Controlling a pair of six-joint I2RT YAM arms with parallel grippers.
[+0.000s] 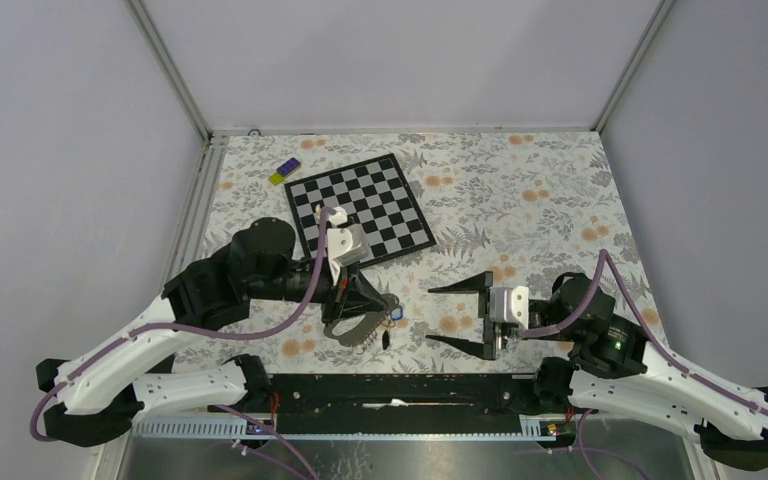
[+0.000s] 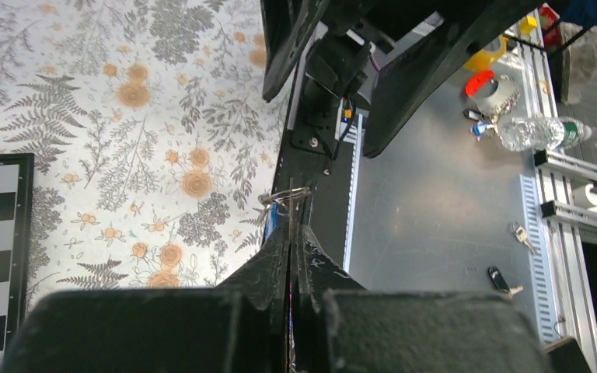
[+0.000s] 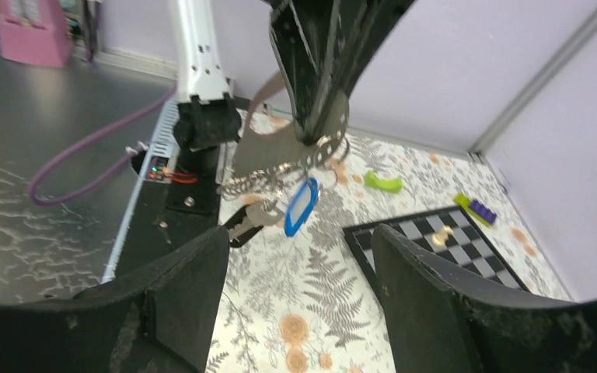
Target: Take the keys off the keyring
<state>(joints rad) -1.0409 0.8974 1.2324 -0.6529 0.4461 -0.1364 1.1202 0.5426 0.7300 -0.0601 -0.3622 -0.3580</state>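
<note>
keyring point(image 3: 301, 203) dangling between left hand point(image 2: 291, 233) and right hand point(image 1: 430, 316), chessboard point(image 1: 365, 205) behind, open tablecloth point(image 1: 550, 190) far right

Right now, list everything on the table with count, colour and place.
table: one, floral cloth, under everything
chessboard: one, black and white, centre-left
chess piece: one, pale, on the chessboard
block: one, yellow and purple, beside the chessboard's far-left corner
small piece: one, green, on the cloth beyond the keyring
keyring: one, metal with blue tag, pinched in left end effector
keys: a few, silvery, one dark-headed, hanging from the keyring
left end effector: one, black, shut on the keyring
right end effector: one, black, open, apart from the keyring
</note>
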